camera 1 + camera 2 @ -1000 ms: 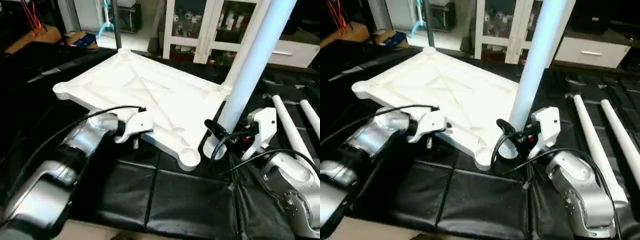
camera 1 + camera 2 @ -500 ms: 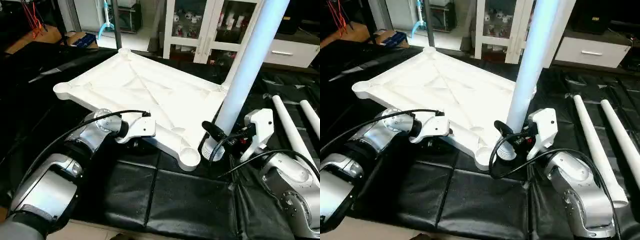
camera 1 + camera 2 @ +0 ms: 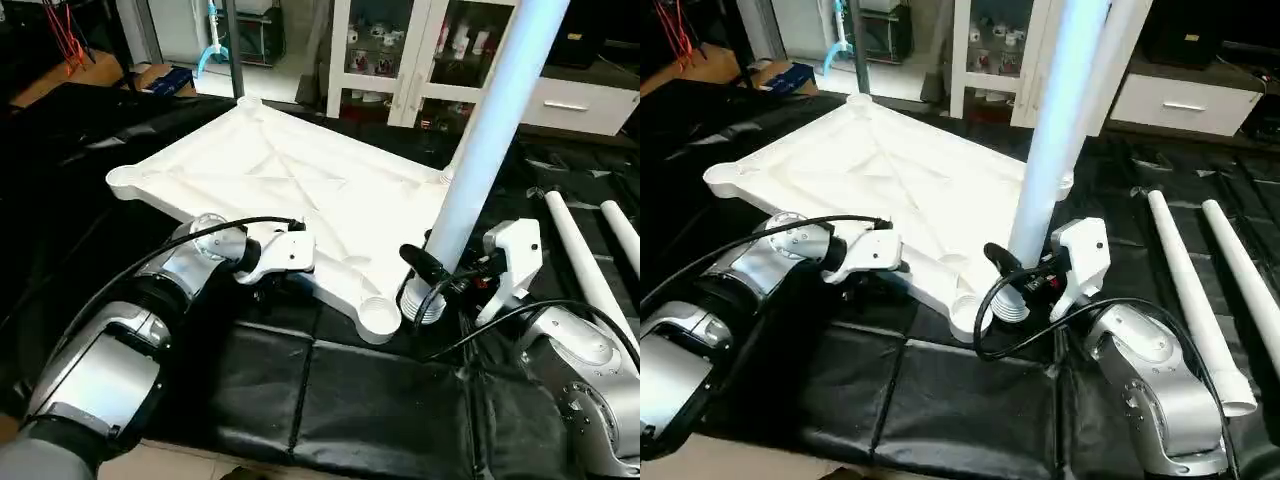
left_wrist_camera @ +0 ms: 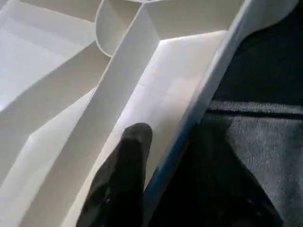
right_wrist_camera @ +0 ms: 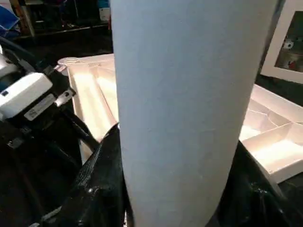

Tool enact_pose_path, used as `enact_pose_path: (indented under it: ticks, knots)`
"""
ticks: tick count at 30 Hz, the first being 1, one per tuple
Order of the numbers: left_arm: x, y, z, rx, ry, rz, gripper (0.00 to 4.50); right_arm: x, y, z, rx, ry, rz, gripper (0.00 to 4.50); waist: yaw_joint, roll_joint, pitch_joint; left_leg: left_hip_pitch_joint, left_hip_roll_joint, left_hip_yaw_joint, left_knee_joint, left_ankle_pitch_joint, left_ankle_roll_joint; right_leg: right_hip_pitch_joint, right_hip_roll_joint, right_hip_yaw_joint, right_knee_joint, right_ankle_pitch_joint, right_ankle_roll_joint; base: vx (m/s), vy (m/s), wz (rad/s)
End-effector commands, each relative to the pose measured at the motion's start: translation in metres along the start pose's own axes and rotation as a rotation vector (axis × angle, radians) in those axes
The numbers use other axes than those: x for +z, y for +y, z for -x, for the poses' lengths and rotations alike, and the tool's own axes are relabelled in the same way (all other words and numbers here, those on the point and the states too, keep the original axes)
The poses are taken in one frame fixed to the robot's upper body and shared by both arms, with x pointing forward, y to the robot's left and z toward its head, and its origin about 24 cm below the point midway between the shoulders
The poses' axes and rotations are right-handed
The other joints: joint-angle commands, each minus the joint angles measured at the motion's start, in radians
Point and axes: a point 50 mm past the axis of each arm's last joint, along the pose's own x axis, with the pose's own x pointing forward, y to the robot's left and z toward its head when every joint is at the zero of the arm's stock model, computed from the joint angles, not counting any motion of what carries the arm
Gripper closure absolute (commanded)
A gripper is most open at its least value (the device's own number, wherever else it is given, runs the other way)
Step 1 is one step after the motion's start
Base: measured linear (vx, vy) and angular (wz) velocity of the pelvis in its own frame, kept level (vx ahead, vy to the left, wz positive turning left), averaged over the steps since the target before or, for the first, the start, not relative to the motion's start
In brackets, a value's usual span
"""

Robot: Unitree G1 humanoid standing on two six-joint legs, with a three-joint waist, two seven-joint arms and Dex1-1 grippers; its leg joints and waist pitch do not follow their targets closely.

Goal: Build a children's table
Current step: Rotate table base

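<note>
The children's table top lies upside down on the black mat, ribs facing up. My left gripper is at its near edge. In the left wrist view one black finger rests inside the rim and the other sits under it, so the gripper is closing on the rim. My right gripper is shut on a white leg and holds it nearly upright. The leg's ribbed lower end is just right of the near corner socket. Another leg stands in the far right corner.
Two loose legs lie on the mat to the right. A white glass-door cabinet and a drawer unit stand behind the table. A dark pole rises at the far corner.
My left gripper is still at the table top's near rim and is closing its fingers around it. The held leg has tipped more upright, with its lower end closer to the corner socket.
</note>
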Motion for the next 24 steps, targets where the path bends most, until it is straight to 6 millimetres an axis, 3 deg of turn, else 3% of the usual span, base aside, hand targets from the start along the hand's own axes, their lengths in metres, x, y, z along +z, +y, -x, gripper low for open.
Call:
enact_pose_path:
  ticks: [1, 16, 21, 24]
  knots:
    - [-0.009, -0.012, -0.004, -0.094, 0.073, -0.032, 3.26, 0.009, 0.0, -0.002, 0.014, -0.03, 0.035, 2.67, 0.004, 0.0, -0.075, 0.025, 0.073, -0.028, -0.078, -0.085, 0.052, 0.048, -0.1, 0.05, -0.055, 0.116, -0.29, 0.0, 0.0, 0.0]
    - [-0.022, -0.023, 0.003, -0.208, 0.182, -0.11, 4.0, 0.011, -0.001, -0.004, 0.015, -0.039, 0.044, 2.67, -0.012, 0.002, -0.07, 0.026, 0.073, -0.028, -0.084, -0.146, 0.022, 0.046, -0.1, 0.052, -0.065, 0.008, -0.276, 0.0, 0.0, 0.0]
    - [-0.026, -0.043, 0.011, -0.27, 0.093, 0.137, 4.15, 0.011, -0.001, -0.004, -0.001, -0.061, -0.008, 2.67, -0.018, 0.002, -0.068, 0.024, 0.072, -0.025, -0.088, -0.15, 0.015, 0.05, -0.101, 0.051, -0.063, -0.022, -0.28, 0.0, 0.0, 0.0]
    - [-0.031, -0.049, 0.017, -0.245, 0.102, 0.197, 4.23, 0.009, -0.001, -0.004, -0.007, -0.058, -0.033, 2.67, -0.022, 0.004, -0.064, 0.031, 0.071, -0.018, -0.088, -0.182, 0.01, 0.038, -0.096, 0.054, -0.075, -0.107, -0.269, 0.0, 0.0, 0.0]
